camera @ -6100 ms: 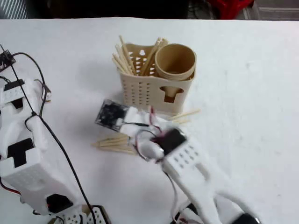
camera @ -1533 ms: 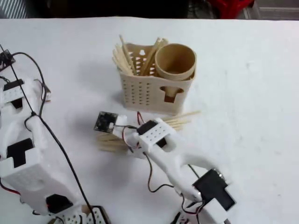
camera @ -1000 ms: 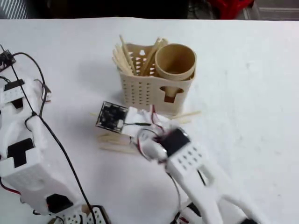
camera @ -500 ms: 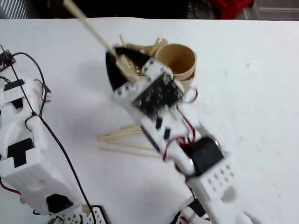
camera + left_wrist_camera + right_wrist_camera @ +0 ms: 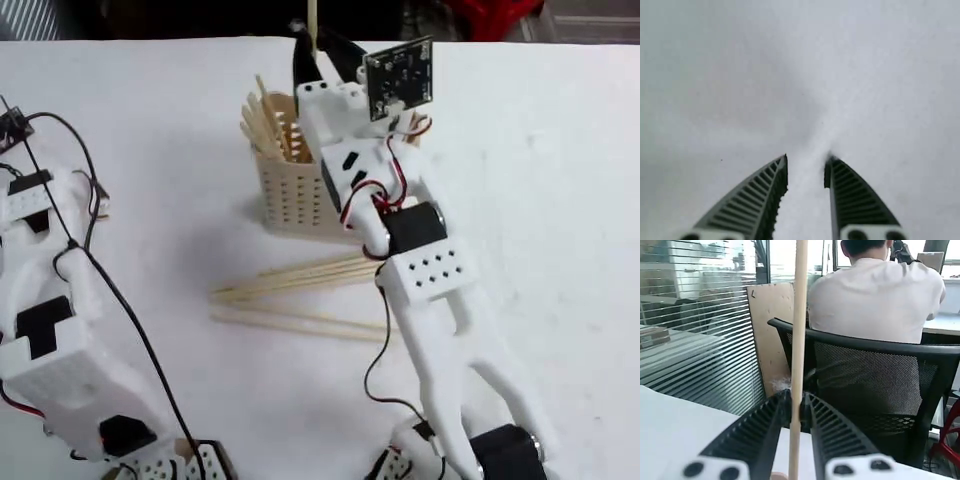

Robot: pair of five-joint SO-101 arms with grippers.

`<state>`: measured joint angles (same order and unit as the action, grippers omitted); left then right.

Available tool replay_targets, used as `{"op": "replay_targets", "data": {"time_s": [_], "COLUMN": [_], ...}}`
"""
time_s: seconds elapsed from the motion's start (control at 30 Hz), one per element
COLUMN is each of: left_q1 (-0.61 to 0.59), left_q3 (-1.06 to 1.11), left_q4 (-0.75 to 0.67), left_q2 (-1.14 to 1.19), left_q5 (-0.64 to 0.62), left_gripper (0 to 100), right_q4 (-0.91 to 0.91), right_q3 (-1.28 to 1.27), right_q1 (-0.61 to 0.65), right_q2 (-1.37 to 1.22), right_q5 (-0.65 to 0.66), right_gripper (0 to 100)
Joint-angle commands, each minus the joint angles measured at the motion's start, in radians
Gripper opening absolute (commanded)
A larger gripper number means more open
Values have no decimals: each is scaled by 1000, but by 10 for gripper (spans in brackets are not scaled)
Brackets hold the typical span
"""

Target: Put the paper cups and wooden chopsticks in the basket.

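My right gripper (image 5: 796, 412) pinched tight on one chopstick (image 5: 800, 315), held upright; basket (image 5: 290, 190) sits directly beneath.

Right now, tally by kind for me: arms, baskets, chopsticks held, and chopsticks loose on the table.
Arms: 2, the left arm and the right arm
Basket: 1
Chopstick held in the right end effector: 1
Loose chopsticks on the table: at least 4; they overlap
Total: at least 8
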<state>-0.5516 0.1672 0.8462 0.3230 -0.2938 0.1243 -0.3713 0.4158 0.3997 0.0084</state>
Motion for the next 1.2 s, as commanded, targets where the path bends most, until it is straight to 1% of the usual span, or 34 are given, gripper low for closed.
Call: {"op": "replay_targets", "data": {"time_s": [0.0,0.07,0.17,0.23,0.43,0.47,0.53,0.67,0.73,0.8,0.83,0.9,0.97,1.03,1.17], "left_q1": [13,13,13,13,13,13,13,13,13,13,13,13,13,13,13], "left_q3": [-44,-44,-44,-44,-44,-44,-44,-44,-44,-44,-46,-46,-48,-48,-46], "left_q4": [-5,-5,-5,-5,-5,-5,-5,-5,-5,-5,-5,-5,-5,-5,-5], "left_q2": [-4,-4,-4,-4,-4,-4,-4,-4,-4,-4,-4,-4,-4,-4,-4], "left_q5": [11,11,11,11,11,11,11,11,11,11,11,11,11,11,11], "left_gripper": [139,139,139,139,139,139,139,139,139,139,139,139,139,139,139], "right_q4": [7,24,47,67,85,116,243,610,760,895,958,1092,1185,1216,1164], "right_q3": [49,49,49,52,49,49,48,54,54,52,46,40,28,-18,-215], "right_q1": [-5,-4,-5,-4,-4,-4,-4,-2,1,56,88,153,199,226,312], "right_q2": [10,10,10,10,13,22,61,186,259,314,334,346,334,303,185], "right_q5": [-15,-15,-17,-17,-17,-17,-17,-6,110,249,288,295,301,334,549], "right_gripper": [19,41,126,153,94,78,51,35,33,35,35,36,38,67,143]}}
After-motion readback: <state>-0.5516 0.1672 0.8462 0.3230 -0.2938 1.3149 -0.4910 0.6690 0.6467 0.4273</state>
